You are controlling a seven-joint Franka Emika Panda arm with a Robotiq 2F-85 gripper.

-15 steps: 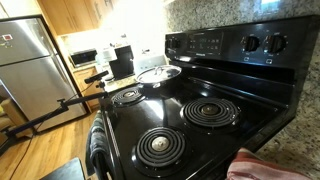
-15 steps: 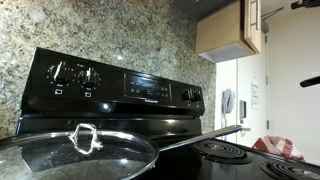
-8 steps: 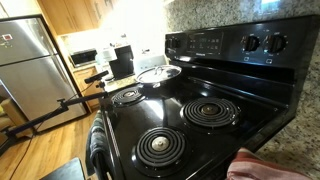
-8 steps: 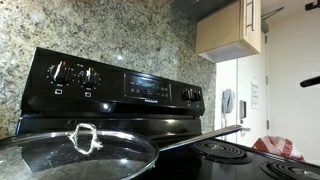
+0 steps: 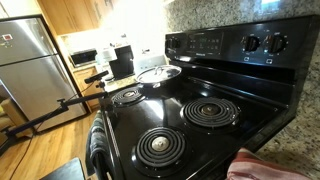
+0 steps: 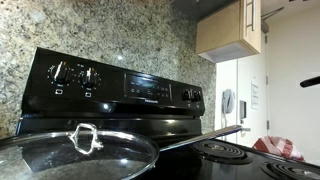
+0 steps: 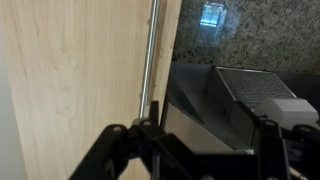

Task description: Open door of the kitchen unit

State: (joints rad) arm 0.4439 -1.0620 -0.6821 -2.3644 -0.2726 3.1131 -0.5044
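Newly parted, the jaws stand open by the handle [image 7: 151, 60], a vertical bar on the wooden door [image 7: 70, 80].

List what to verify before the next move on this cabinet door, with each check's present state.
1. Gripper open: ok. In the wrist view its fingers stand wide apart.
2. Nothing held: ok. The cabinet door, a grey hood and the granite backsplash show through the gap.
3. Bar handle located: ok. It runs vertically near the free edge of the wooden cabinet door.
4. Handle between the fingers: cannot tell. Its lower end sits right by one finger, not centred in the gap.
5. Door already swung open: cannot tell from the wrist view.
6. Swing path free: cannot tell. Only part of the arm shows in the exterior views.
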